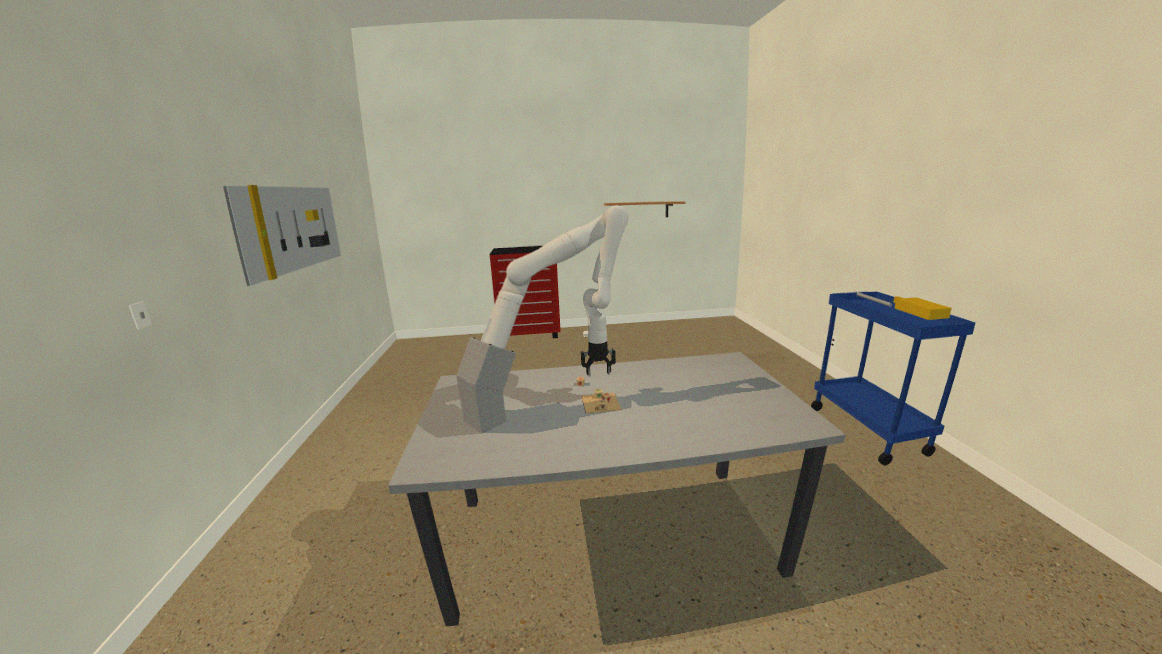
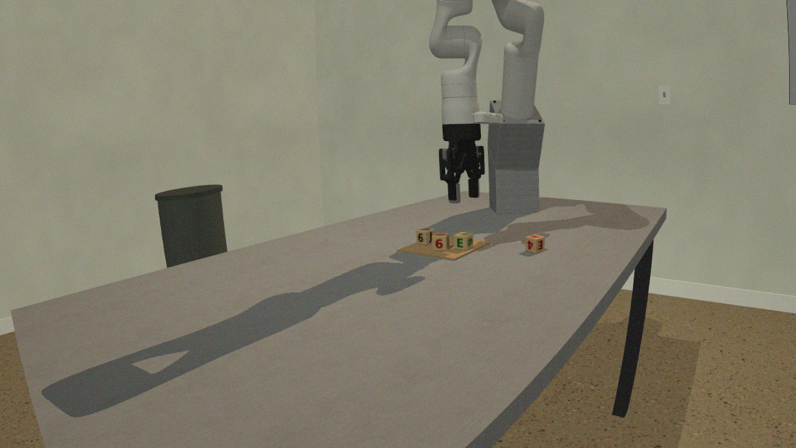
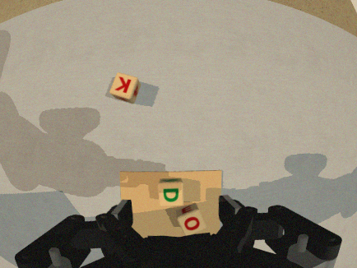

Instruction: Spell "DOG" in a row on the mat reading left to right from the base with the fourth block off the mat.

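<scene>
My gripper [image 1: 599,373] [image 2: 464,198] [image 3: 175,209] is open and empty, above the mat [image 2: 414,251] [image 3: 136,181]. The mat lies flat on the table. The D block [image 2: 462,240] [image 3: 170,193] rests on the mat with its green D on top. The O block [image 2: 440,241] [image 3: 191,222] sits beside it, turned at an angle, with a red O on top. A third block [image 2: 424,236] stands on the mat past the O block; its top letter is not readable, and my gripper hides it in the wrist view. The K block [image 1: 579,381] [image 2: 534,243] [image 3: 124,86] lies off the mat on the table.
The grey table [image 1: 691,430] [image 2: 312,344] carries the arm's grey pedestal [image 1: 482,398] [image 2: 513,177] on the base side of the mat. Arm shadows cross the table and mat. A blue cart [image 1: 902,320] and a dark bin [image 2: 192,228] stand away from the table.
</scene>
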You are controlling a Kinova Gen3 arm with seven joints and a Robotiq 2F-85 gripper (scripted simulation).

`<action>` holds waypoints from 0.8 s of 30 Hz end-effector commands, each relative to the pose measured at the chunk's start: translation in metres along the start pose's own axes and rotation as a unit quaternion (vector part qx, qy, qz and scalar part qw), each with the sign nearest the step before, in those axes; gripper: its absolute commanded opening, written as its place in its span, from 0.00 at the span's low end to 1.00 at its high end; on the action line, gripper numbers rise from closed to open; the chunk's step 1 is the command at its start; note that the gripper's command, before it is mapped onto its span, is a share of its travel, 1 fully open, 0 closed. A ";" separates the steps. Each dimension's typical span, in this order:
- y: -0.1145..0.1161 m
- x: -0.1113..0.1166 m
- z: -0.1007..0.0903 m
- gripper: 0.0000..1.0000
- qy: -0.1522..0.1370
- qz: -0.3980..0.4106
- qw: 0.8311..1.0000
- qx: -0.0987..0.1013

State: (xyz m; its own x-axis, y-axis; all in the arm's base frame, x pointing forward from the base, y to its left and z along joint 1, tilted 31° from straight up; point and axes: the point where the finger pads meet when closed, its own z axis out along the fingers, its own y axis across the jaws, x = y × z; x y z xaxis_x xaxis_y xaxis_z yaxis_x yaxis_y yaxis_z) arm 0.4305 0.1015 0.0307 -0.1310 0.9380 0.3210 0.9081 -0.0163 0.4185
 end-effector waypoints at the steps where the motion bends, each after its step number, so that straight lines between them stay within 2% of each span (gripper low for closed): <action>1: -0.001 -0.002 -0.002 1.00 -0.002 0.004 1.000 0.002; 18: 0.003 -0.007 0.000 1.00 -0.001 -0.018 1.000 0.001; 24: 0.018 -0.035 0.002 1.00 -0.001 -0.140 0.990 0.002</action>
State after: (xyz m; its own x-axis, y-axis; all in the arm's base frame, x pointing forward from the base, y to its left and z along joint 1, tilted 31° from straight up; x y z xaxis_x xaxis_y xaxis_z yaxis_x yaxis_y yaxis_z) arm 0.4438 0.0860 0.0293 -0.3169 0.9197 0.2319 0.8613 0.1767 0.4764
